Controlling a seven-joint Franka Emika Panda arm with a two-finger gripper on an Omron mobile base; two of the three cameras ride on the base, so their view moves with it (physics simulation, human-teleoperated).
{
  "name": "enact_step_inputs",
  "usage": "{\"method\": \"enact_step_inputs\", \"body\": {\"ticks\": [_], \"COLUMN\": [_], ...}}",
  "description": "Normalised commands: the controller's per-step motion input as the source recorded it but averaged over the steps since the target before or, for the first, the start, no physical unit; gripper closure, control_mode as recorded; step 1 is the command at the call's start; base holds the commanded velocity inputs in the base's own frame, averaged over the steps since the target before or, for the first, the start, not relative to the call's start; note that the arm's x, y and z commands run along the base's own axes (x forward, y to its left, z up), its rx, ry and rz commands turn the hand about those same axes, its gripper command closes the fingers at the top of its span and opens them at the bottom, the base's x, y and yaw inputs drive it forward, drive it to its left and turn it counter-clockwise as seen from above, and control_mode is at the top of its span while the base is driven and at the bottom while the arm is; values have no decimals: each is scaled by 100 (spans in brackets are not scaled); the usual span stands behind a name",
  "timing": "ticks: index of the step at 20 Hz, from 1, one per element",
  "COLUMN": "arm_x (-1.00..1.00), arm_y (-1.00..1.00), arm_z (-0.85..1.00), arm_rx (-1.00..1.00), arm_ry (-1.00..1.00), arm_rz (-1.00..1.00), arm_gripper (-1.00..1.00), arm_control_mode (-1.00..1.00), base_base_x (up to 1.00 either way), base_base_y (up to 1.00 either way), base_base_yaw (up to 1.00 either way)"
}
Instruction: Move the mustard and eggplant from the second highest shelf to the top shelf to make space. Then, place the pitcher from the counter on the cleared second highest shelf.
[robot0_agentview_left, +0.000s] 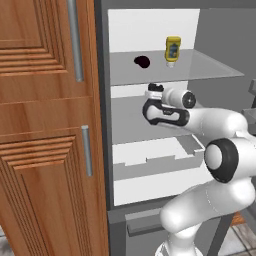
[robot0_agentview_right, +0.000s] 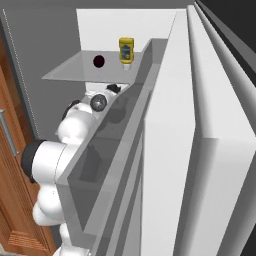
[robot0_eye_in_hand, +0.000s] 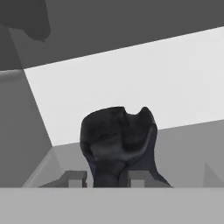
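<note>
**Pitcher gripped inside the fridge, under the loaded top shelf**

From my left base view I see the wooden cabinet door at far left, then the open fridge. On the top shelf the eggplant lies left of the upright mustard, a little apart. The arm reaches in just below that shelf, over the second highest shelf; the white bin sits lower.

My right base view adds the fridge door and its grey door shelves edge-on.

My hand view shows what the others hide: the gripper clamped narrow on the dark pitcher, with the white back wall behind it.
</note>
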Motion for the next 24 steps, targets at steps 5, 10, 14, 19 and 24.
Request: {"method": "enact_step_inputs", "body": {"ticks": [5,10,14,19,24], "arm_x": [16,12,6,0,0], "arm_y": [0,0,0,0,-1], "arm_z": [-19,-18,-14,-12,-8], "arm_rx": [0,-2,0,0,0], "arm_ry": [2,0,0,0,0], "arm_rz": [0,0,0,0,0], "arm_gripper": [100,-100,-100,-100,-100], "arm_control_mode": [-100,-100,-100,-100,-100], "base_base_x": [0,0,0,0,0], "base_base_y": [0,0,0,0,0], "base_base_yaw": [0,0,0,0,0]}}
